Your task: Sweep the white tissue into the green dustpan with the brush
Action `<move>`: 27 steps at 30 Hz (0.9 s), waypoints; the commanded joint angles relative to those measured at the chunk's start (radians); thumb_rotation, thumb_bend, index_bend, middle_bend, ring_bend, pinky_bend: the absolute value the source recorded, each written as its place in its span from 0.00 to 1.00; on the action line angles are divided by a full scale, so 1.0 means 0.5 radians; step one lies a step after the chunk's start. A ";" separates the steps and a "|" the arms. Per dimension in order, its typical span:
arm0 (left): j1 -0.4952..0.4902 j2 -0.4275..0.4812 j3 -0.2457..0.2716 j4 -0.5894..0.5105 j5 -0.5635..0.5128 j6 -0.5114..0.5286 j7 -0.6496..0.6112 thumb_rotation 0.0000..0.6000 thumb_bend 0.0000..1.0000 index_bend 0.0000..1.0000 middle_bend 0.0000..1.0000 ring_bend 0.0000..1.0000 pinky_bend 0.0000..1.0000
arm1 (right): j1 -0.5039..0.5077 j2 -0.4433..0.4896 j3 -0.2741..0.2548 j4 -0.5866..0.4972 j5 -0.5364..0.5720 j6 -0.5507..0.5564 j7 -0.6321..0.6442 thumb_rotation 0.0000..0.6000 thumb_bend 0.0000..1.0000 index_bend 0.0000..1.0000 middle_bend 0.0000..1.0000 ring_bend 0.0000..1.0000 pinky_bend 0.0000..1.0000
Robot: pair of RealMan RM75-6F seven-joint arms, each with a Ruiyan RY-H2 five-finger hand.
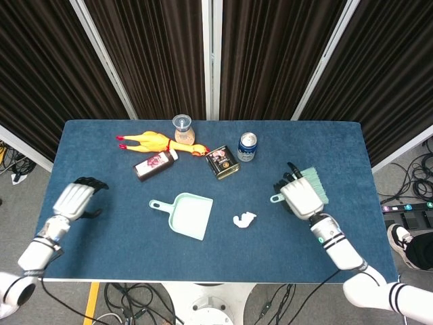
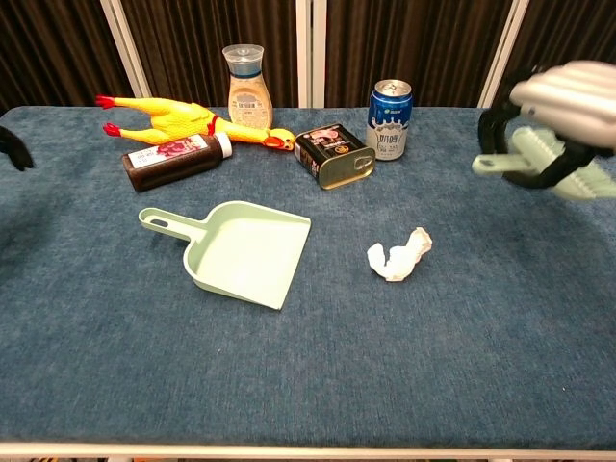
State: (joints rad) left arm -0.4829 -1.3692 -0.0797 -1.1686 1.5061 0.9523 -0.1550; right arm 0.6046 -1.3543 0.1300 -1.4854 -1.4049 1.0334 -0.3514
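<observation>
A crumpled white tissue (image 1: 244, 219) (image 2: 399, 256) lies on the blue table right of the green dustpan (image 1: 185, 213) (image 2: 241, 250), whose handle points left. My right hand (image 1: 302, 197) (image 2: 563, 100) grips the pale green brush (image 1: 313, 184) (image 2: 549, 164) and holds it raised above the table, to the right of the tissue. My left hand (image 1: 76, 200) hovers over the table's left side, left of the dustpan handle, fingers curled with nothing in them; only its dark fingertips (image 2: 12, 149) show in the chest view.
Along the back stand a rubber chicken (image 1: 157, 143), a dark bottle lying on its side (image 1: 155, 164), a capped jar (image 1: 183, 129), a dark tin (image 1: 222, 161) and a blue can (image 1: 247, 146). The table's front edge (image 2: 308, 449) runs close below.
</observation>
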 commanded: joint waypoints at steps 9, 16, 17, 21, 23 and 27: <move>-0.247 -0.195 0.001 0.064 0.041 -0.157 0.049 1.00 0.28 0.35 0.32 0.19 0.21 | -0.006 0.110 0.037 -0.127 0.107 0.017 -0.060 1.00 0.47 0.74 0.56 0.26 0.08; -0.336 -0.314 0.003 0.063 0.004 -0.219 0.065 1.00 0.28 0.39 0.37 0.23 0.21 | -0.008 0.103 0.019 -0.115 0.127 0.010 -0.038 1.00 0.47 0.74 0.56 0.26 0.08; -0.344 -0.328 0.004 0.063 -0.002 -0.225 0.075 1.00 0.28 0.39 0.38 0.24 0.21 | -0.008 0.102 0.017 -0.110 0.128 0.009 -0.031 1.00 0.47 0.74 0.56 0.26 0.08; -0.373 -0.372 0.007 0.046 -0.022 -0.236 0.117 1.00 0.28 0.40 0.40 0.26 0.21 | -0.007 0.097 0.010 -0.087 0.130 0.004 -0.006 1.00 0.46 0.74 0.56 0.26 0.08; -0.391 -0.392 0.002 0.044 -0.040 -0.245 0.151 1.00 0.28 0.41 0.41 0.27 0.22 | -0.005 0.094 0.007 -0.076 0.130 0.001 0.008 1.00 0.46 0.74 0.56 0.26 0.08; -0.422 -0.421 -0.008 0.035 -0.083 -0.275 0.223 1.00 0.28 0.43 0.42 0.28 0.24 | -0.004 0.086 0.001 -0.052 0.126 -0.001 0.039 1.00 0.46 0.74 0.56 0.26 0.08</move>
State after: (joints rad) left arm -0.6882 -1.5745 -0.0814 -1.1488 1.4717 0.8204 -0.0517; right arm 0.6025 -1.3104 0.1314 -1.5129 -1.3413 1.0330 -0.3334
